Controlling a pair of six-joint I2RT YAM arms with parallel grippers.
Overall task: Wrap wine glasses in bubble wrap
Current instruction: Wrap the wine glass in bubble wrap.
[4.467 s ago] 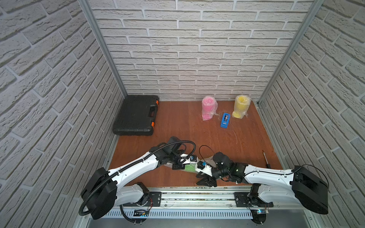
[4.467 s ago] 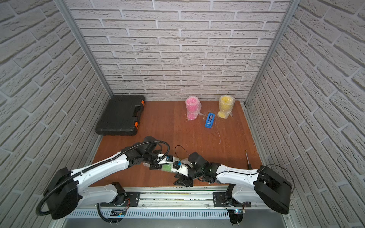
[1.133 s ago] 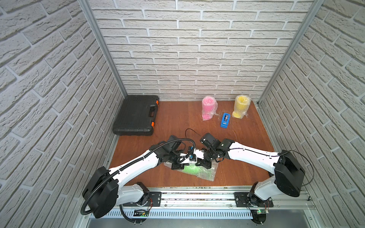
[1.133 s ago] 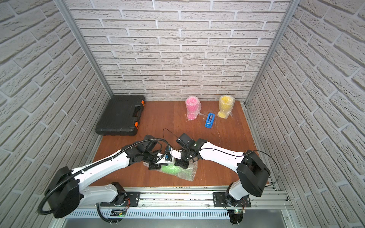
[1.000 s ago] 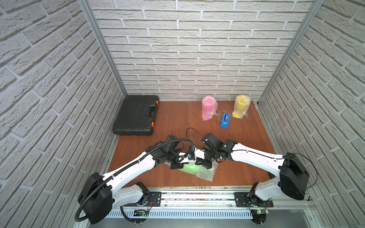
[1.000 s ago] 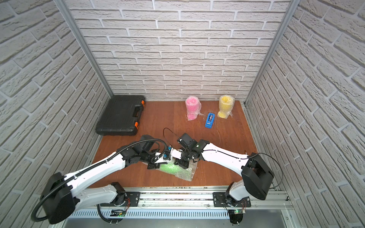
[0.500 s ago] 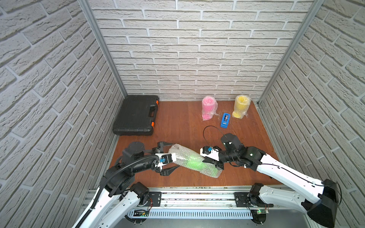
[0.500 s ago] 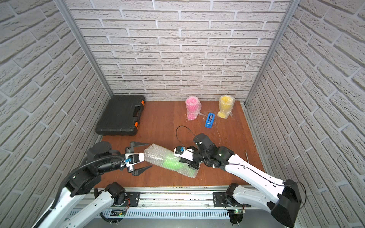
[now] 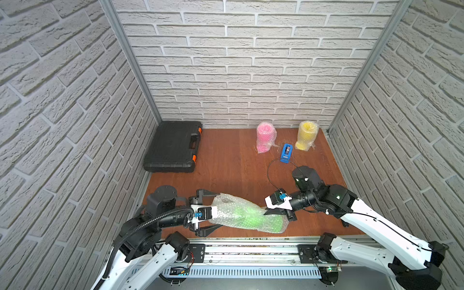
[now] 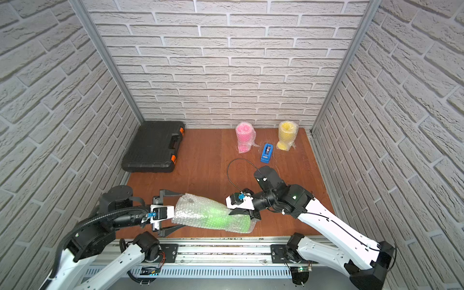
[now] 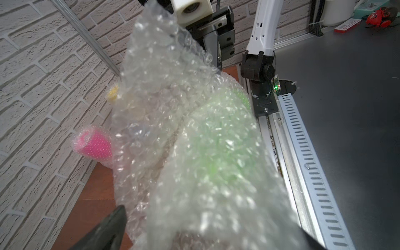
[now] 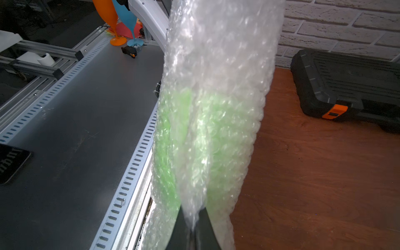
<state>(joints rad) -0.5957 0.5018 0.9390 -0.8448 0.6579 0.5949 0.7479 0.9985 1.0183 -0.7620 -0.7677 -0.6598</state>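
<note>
Green goblet (image 9: 247, 216) blurred inside bubble wrap (image 9: 224, 208)

The table (image 9: 226, 170) is a brown wood-grain board, walled on three sides. A black case (image 9: 173, 147) lies flat in its back left corner. Near the back edge, toward the right corner, a wrapped pink goblet (image 9: 265, 136) and a wrapped yellow goblet (image 9: 306, 135) stand apart. A blue tape dispenser (image 9: 286, 153) sits between them, slightly nearer the front.
</note>
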